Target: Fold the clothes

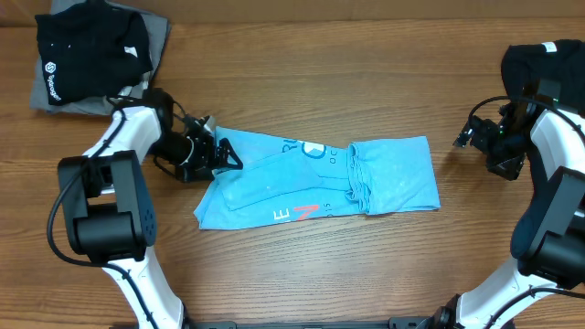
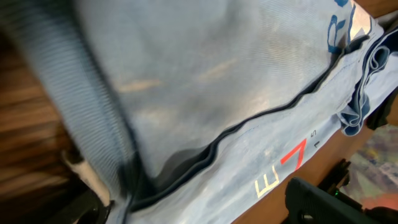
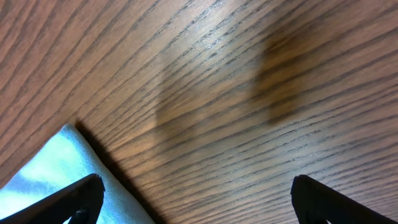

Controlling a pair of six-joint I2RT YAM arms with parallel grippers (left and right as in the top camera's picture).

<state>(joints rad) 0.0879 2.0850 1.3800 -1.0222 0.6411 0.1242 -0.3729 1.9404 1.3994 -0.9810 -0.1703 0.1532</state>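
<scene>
Left pincer (image 1: pixel 232 157), right pincer (image 1: pixel 461 139), one blue T-shirt (image 1: pixel 311 183)

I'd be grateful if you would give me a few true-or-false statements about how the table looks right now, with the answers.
1. The light blue T-shirt lies mid-table. True.
2. The right gripper is clamped on the shirt. False: its jaws are open above bare wood, off the shirt's right end.
3. A black garment lies on a grey one in the far left corner. True.
4. The left gripper hovers over that black pile. False: it is at the blue shirt's left edge.
5. The shirt is spread flat and unfolded. False: it is partly folded over itself.
</scene>
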